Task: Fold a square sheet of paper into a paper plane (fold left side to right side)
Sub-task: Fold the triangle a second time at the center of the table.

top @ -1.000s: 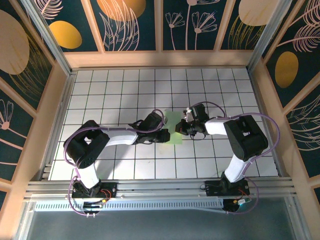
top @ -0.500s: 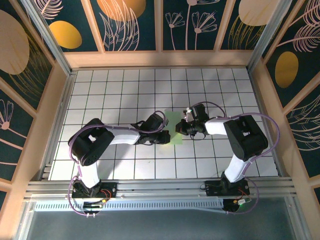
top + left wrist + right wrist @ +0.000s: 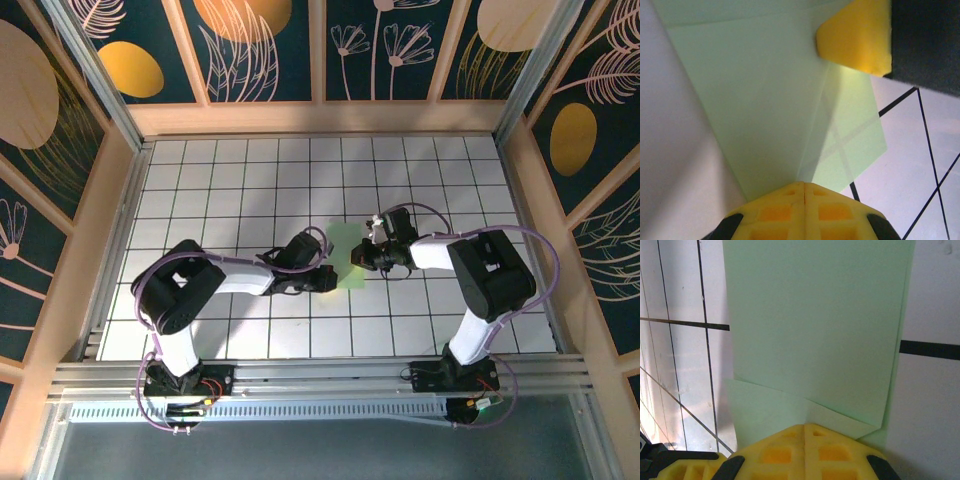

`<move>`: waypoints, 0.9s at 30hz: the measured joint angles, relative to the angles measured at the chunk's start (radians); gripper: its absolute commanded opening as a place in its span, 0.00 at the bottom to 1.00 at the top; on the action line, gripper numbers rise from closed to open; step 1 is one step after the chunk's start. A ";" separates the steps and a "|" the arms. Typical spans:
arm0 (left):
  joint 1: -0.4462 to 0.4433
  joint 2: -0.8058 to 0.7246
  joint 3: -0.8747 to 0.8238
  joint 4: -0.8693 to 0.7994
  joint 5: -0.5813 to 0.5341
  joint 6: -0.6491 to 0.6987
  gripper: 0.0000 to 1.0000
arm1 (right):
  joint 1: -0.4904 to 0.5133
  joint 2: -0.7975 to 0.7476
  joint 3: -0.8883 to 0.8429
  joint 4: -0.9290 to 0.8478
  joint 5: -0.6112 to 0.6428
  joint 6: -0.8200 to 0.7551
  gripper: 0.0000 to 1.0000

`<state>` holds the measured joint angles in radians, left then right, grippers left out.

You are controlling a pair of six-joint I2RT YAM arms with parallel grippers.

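Enclosure fittings, non-task items.
White table (image 3: 240, 180) ruled in a black square grid; pale wooden frame (image 3: 320, 118) along its edges; dark wall panels (image 3: 270, 50) with orange discs and line-drawn plants; ribbed metal rail (image 3: 320, 375) at near edge.

The square sheet of paper (image 3: 815, 320) was thin, matt and smooth. Beneath it, the table (image 3: 200, 180) was white tile, perhaps slightly glossy. At the sheet's edge, the left gripper (image 3: 804, 186) had fingers (image 3: 775, 212) of matt yellow plastic.
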<state>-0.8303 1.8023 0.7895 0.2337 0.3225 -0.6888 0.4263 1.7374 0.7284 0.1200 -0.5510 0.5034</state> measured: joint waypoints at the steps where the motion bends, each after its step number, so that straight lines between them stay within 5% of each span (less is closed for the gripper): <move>1: 0.000 -0.007 -0.008 0.000 0.000 0.002 0.00 | 0.000 0.000 0.000 0.000 0.000 0.000 0.00; 17: -0.008 -0.142 -0.147 -0.005 -0.049 -0.013 0.00 | -0.002 0.000 0.000 0.002 -0.013 0.000 0.00; 20: -0.008 -0.189 -0.155 -0.030 -0.085 -0.024 0.09 | -0.002 -0.006 -0.001 0.003 -0.019 0.004 0.00; 27: 0.020 -0.328 -0.175 -0.009 -0.174 -0.081 0.40 | -0.003 -0.156 -0.031 0.013 -0.005 0.037 0.42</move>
<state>-0.8104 1.4742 0.6147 0.2245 0.1482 -0.7696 0.4236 1.5814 0.6975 0.1326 -0.5556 0.5400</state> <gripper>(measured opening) 0.330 0.312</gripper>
